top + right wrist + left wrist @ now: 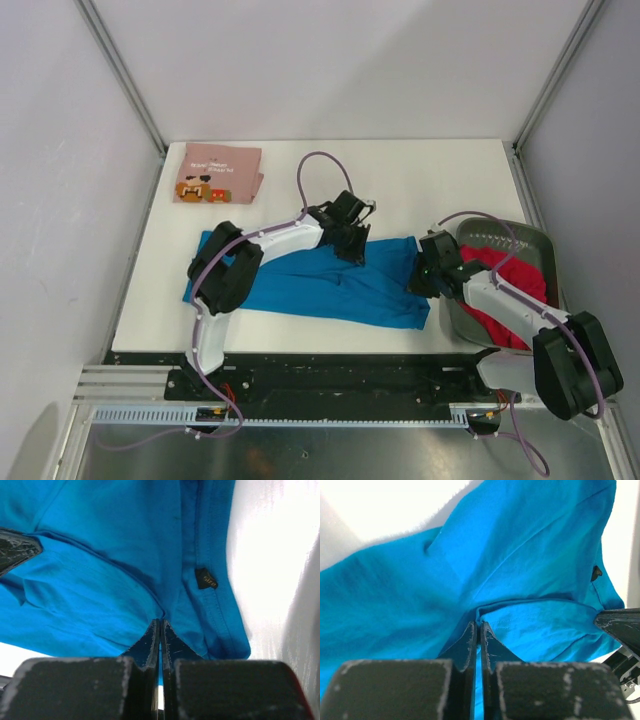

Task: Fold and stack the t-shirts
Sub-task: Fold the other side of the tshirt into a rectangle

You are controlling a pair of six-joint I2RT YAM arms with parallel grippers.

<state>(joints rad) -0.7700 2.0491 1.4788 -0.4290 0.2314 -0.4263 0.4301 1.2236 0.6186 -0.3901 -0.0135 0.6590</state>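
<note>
Overall: a white counter (430, 175) carries three t-shirts and a basket, with both arms reaching onto the blue cloth.
Blue t-shirt (320, 285): lies rumpled and stretched left to right across the near half of the counter, between the two arms, its right end just beside the basket.
Pink t-shirt (218, 173): folded into a flat rectangle at the far left corner of the counter, cartoon print facing up, well apart from the blue one.
Red t-shirt (515, 290): bunched inside the basket, partly hidden under the right arm.
Basket (530, 235): dark grey plastic, at the right edge of the counter.
Left arm (250, 255): bends over the left part of the blue t-shirt and reaches its far edge near the middle.
Left jaws: pressed together on a pinched ridge of the blue t-shirt (520, 545); in the left wrist view the creases run into the tips.
Right arm (510, 305): crosses over the basket to the right end of the blue t-shirt.
Right jaws: closed tight, with blue t-shirt (100, 555) cloth drawn in between the tips, close to the hemmed edge.
Label (205, 578): a small dark tab sewn on a seam of the blue t-shirt, beside the right jaws; its writing is too small to read.
Each wrist view: a dark finger of the other arm shows at the frame's edge, so the two grips sit near each other.
</note>
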